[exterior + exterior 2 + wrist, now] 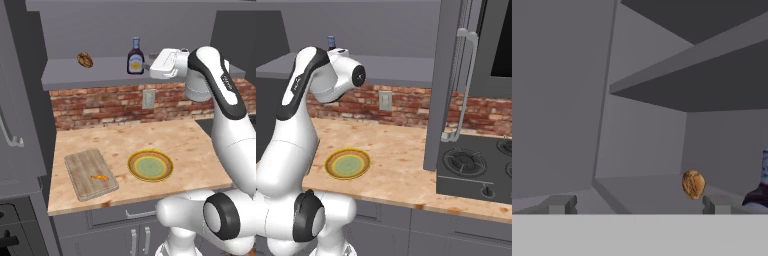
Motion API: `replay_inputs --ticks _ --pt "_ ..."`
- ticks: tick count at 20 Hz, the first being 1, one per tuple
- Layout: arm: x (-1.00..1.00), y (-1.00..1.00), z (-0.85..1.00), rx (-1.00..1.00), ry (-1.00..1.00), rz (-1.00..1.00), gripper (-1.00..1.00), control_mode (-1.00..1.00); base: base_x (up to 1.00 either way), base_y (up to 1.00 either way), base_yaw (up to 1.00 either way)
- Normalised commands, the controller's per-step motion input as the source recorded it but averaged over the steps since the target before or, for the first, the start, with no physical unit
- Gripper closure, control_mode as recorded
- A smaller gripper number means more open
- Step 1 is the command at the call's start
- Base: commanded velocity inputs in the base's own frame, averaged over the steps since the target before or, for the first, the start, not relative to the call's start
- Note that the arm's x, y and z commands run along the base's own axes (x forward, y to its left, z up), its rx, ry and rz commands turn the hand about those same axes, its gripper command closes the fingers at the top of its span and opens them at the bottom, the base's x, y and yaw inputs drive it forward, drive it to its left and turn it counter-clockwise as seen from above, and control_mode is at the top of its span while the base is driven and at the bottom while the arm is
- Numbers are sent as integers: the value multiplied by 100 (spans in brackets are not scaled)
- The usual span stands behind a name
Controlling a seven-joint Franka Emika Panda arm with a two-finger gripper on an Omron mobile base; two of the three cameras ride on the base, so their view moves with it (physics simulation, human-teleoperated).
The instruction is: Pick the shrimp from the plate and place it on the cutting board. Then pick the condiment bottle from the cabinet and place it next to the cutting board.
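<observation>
a: where's your pincer point(637, 205)?
b: up at the grey cabinet point(65, 74), jaws spread wide with nothing between them, just right of the condiment bottle point(135, 56).
a: and the bottle?
b: upright on the shelf, dark and glossy, narrow neck, yellow-white label. a round brown lump point(85, 60) sits well to its left.
a: the shrimp point(100, 177)?
b: a small orange curl on the pale, grainy cutting board point(85, 167), left of your round yellow-rimmed plate point(133, 170) on the speckled worktop point(200, 155).

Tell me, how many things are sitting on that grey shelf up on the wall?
2: a round brown lump toward its left, and a dark condiment bottle to its right. Nothing else shows there.
</observation>
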Motion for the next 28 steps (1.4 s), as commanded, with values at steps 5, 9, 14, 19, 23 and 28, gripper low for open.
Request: replay_inputs --ticks 5,9,14,19,23,28 --pt "0 -2 18 0 0 0 -100 -100 0 0 0" --pt "0 0 20 0 0 0 -100 -100 0 0 0" --pt "0 -2 16 0 0 -1 -100 -100 0 0 0" --pt "5 -8 2 0 0 -1 -100 -100 0 0 0" --pt "8 -7 0 0 0 -1 -100 -100 0 0 0" --pt "11 -5 0 0 0 -2 -100 -100 0 0 0"
